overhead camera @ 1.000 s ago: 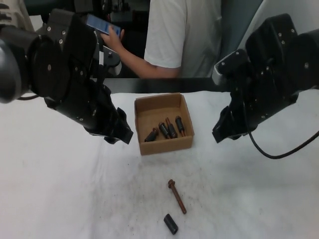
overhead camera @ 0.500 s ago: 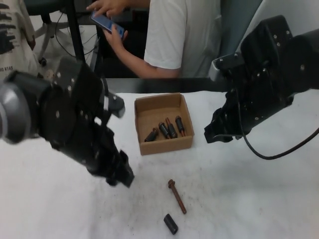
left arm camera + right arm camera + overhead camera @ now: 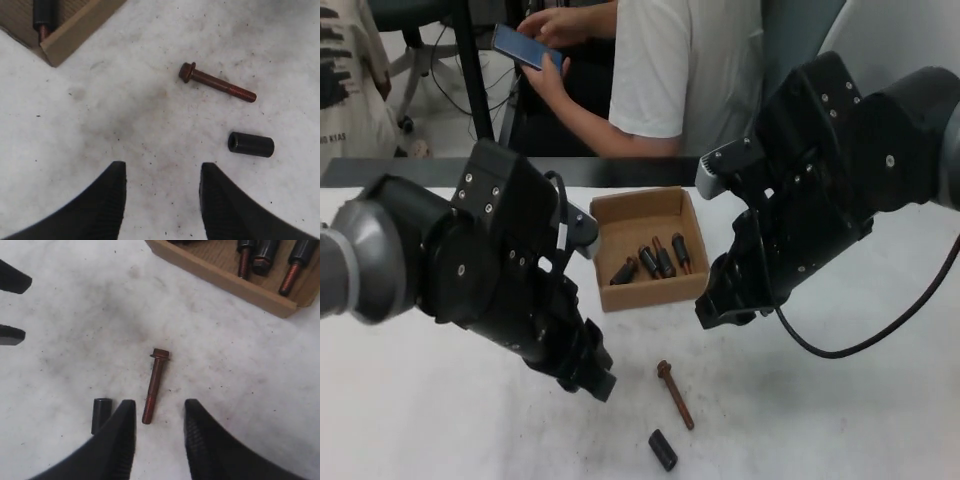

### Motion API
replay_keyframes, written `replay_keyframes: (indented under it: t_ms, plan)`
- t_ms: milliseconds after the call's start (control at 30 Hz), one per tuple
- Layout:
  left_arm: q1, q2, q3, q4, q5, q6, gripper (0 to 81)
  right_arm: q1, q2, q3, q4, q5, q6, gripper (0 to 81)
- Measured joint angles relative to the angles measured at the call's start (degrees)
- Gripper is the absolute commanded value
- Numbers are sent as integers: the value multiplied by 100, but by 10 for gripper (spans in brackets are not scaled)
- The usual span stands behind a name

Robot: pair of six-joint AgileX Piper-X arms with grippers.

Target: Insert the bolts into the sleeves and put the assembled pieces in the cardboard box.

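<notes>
A rusty bolt (image 3: 675, 394) (image 3: 216, 82) (image 3: 155, 384) lies loose on the white bench in front of the cardboard box (image 3: 652, 291). A short black sleeve (image 3: 663, 449) (image 3: 251, 144) (image 3: 101, 415) lies apart from it, nearer the bench's front edge. Several assembled pieces (image 3: 655, 262) rest inside the box. My left gripper (image 3: 596, 381) (image 3: 162, 172) hovers open just left of the bolt, holding nothing. My right gripper (image 3: 720, 310) (image 3: 160, 409) hangs open above the bolt's threaded end, beside the box's front right corner.
The box's front wall (image 3: 220, 277) and corner (image 3: 75, 27) stand close behind the bolt. The left gripper's fingertips (image 3: 12, 305) show in the right wrist view. A person with a phone sits behind the bench. Bare white bench lies to the left and right.
The left arm has swung from beside the box's left wall down and forward towards the bolt. The right arm has moved left and lower, towards the box's front right corner.
</notes>
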Motion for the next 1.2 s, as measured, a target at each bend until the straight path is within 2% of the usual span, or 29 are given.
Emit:
replay_keyframes:
  t_ms: [200,300,500,1033,1200]
  plan:
    - [0,210,146,357,121,11,432,-2,0,0,54,0,0,312]
    - [-59,208,325,401,399,13,432,-2,0,0,54,0,0,312]
    - [-216,208,470,437,489,36,432,49,0,0,54,0,18,312]
    - [-298,208,470,288,244,100,432,130,432,36,-17,-219,231,310]
    - [-298,208,470,274,234,100,432,140,716,41,-524,-424,231,310]
